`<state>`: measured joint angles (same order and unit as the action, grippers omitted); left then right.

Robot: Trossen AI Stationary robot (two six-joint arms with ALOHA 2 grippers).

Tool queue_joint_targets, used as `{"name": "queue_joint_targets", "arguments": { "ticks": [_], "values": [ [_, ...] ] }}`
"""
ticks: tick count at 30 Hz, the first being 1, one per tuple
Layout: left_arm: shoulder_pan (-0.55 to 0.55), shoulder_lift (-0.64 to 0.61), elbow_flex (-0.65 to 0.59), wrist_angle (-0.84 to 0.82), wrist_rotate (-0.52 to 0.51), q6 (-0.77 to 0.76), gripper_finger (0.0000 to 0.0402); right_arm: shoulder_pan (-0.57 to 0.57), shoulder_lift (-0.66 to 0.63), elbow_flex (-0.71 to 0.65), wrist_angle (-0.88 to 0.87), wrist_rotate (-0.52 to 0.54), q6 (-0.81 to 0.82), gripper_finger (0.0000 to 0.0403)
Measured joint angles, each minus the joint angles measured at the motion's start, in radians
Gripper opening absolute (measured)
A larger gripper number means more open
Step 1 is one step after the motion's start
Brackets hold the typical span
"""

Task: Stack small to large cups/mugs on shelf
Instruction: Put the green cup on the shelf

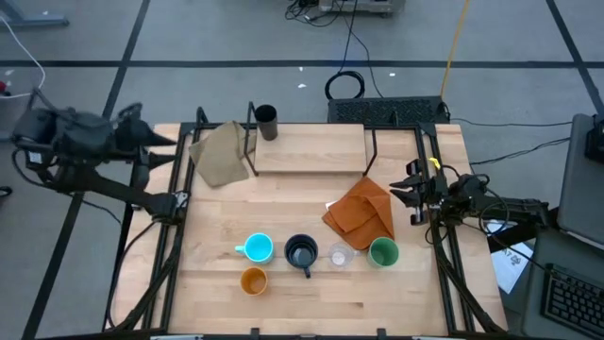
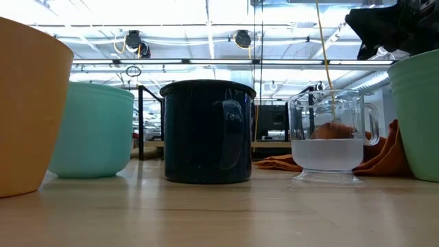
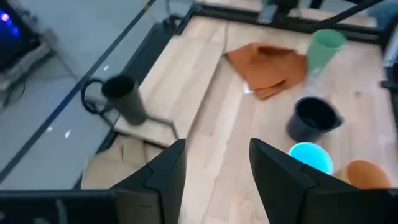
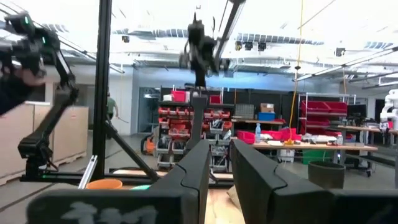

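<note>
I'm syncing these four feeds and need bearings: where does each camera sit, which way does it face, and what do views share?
High view: overhead, straight down on the table; both arms show, left gripper and right gripper at the table's sides.
Low view: tabletop level, facing the navy mug and clear cup; no fingers show.
Left wrist view: above the table's left edge, looking across it past its parted fingers.
Right wrist view: level, into the room, its fingers in front.
Shared: high and left wrist views both show the brown cup on the shelf.

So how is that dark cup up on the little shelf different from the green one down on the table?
The dark brown cup stands on the shelf at its left end, alone; the green cup stands on the table, ending a row of cups, beside the orange cloth. The green one looks wider. Both stand upright, untouched.
</note>
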<state>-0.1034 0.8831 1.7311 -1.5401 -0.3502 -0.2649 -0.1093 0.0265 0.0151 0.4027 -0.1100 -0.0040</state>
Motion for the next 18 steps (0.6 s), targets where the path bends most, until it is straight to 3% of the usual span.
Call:
{"name": "queue_joint_targets", "arguments": {
  "ticks": [3, 10, 14, 18],
  "values": [
    [-0.020, -0.127, -0.226, 0.124, -0.010, -0.019, 0.0177, 0.000, 0.000, 0.000, 0.025, 0.000, -0.005, 0.0061],
    [-0.033, -0.386, -0.579, 0.308, 0.040, -0.064, 0.0177, 0.000, 0.000, 0.029, 0.048, -0.002, 0.044, 0.0061],
    [-0.033, -0.534, -0.783, 0.462, 0.090, -0.064, 0.0177, 0.000, 0.001, 0.072, -0.049, -0.027, 0.045, 0.0061],
    [-0.033, -0.639, -0.905, 0.608, 0.146, -0.046, 0.0177, 0.000, -0.001, 0.176, -0.150, -0.028, 0.065, 0.0061]
  ]
}}
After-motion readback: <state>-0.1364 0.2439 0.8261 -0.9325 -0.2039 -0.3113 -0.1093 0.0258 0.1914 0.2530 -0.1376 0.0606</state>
